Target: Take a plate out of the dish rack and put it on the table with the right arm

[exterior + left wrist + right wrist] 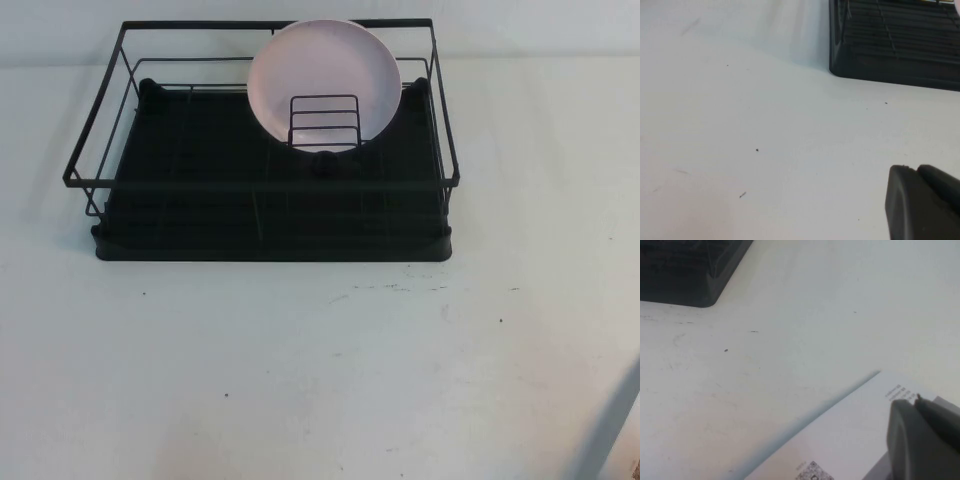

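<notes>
Matte right tool (925, 440), left tool (922, 202) over smooth table (300, 370).

A round pale pink-white plastic plate (325, 75) stands tilted on edge behind a small wire divider holder (324, 122) inside a large black wire-frame dish rack (262, 212) — set toward the far side of a broad white table (300, 380) with dark specks

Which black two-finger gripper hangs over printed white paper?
The right gripper, right of the black wire dish rack; the left gripper has only bare white table beneath.
</notes>
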### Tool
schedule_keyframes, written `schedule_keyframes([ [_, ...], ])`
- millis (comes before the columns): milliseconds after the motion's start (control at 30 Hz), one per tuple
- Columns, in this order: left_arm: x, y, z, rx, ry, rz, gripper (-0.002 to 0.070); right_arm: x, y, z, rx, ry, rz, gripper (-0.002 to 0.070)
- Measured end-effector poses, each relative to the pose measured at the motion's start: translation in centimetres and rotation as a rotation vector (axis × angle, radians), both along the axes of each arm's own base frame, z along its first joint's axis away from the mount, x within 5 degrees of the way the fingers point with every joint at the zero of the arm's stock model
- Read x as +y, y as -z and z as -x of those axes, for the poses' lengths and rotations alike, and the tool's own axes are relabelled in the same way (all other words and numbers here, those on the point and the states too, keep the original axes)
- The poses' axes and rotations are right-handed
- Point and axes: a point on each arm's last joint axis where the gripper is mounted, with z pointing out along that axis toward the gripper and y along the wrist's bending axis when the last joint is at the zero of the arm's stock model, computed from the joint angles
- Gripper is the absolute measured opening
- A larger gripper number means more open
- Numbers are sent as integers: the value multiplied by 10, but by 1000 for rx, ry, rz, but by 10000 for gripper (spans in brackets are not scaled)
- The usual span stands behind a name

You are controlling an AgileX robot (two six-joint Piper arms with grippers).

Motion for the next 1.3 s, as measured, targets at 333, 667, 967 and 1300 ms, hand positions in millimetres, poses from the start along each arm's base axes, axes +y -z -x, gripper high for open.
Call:
schedule_keyframes([
  [333,0,0,0,0,0,0,-4,0,0,0,0,-1,-9,-18],
  [667,0,0,0,0,0,0,-4,1,0,0,1,-1,-16,-18],
  [967,0,0,0,0,0,0,-4,1,0,0,1,-2,-22,-18],
  [1300,0,0,0,0,0,0,-4,1,0,0,2,-3,-48,-18],
])
